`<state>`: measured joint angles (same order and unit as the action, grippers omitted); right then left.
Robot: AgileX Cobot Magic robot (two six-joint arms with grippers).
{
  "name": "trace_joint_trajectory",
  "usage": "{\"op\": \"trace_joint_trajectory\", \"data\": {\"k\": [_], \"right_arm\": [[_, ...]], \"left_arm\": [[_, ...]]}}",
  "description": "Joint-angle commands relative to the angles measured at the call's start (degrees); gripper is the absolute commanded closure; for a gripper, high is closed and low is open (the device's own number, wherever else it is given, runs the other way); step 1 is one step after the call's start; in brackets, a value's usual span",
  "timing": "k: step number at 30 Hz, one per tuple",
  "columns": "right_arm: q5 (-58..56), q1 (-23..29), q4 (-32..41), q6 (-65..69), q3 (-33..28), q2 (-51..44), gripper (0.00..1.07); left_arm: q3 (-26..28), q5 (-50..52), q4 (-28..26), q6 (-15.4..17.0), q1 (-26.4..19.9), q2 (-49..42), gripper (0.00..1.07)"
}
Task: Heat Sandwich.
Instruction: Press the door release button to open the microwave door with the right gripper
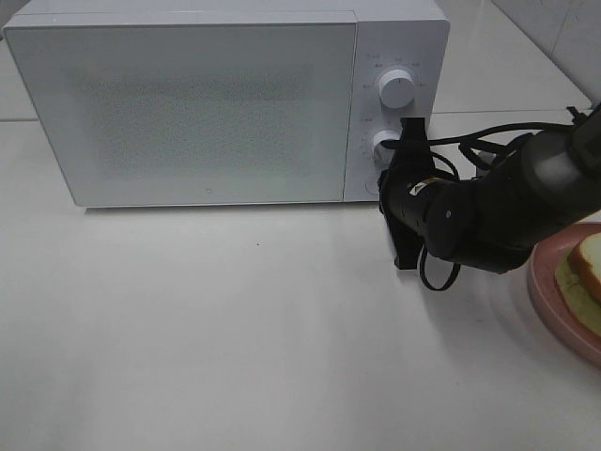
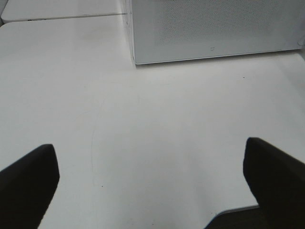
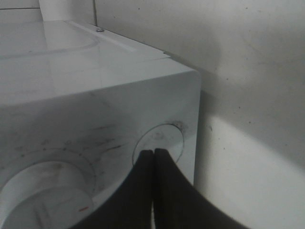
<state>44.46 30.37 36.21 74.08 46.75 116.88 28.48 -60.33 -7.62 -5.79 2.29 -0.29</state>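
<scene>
Microwave: boxy white microwave oven [image 1: 188, 103] with a frosted door stands at the back of the white tabletop [image 1: 235, 329]. The door is closed, so its inside cannot be seen.
Controls: two white round dials sit on the right panel, the upper dial [image 1: 397, 90] above the lower dial [image 1: 380, 146]. A round recessed button [image 3: 159, 140] lies at the panel's bottom corner.
Right gripper: the black right gripper [image 3: 154, 152] has its fingers pressed together into one narrow tip and pinches nothing. The tip sits at the button, seemingly touching it. Closed like this it likely serves as a poker to release the door.
Left gripper: the black left gripper [image 2: 152, 191] is spread wide with nothing between its fingers, over bare tabletop in front of the oven. It probably waits clear of the door's swing.
Plate: the round pink plate [image 1: 545, 287] sits at the table's right edge and holds the sandwich.
Sandwich: the small white-bread sandwich [image 1: 584, 272] with orange-brown crust and pale green filling rests on the plate. It is ungripped and well apart from the oven.
Stage: early, by my judgement, with the door to be opened first.
</scene>
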Motion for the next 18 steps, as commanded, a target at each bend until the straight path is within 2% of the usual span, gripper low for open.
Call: {"op": "trace_joint_trajectory", "data": {"k": [1, 18], "right_arm": [[-1.83, -0.40, -1.09, 0.29, 1.43, 0.69, 1.07], [1.72, -2.52, -0.86, 0.46, 4.24, 2.69, 1.07]], "left_arm": [[-0.17, 0.86, -0.34, 0.11, -0.06, -1.15, 0.05], [-0.17, 0.86, -0.34, 0.11, -0.06, -1.15, 0.05]]}}
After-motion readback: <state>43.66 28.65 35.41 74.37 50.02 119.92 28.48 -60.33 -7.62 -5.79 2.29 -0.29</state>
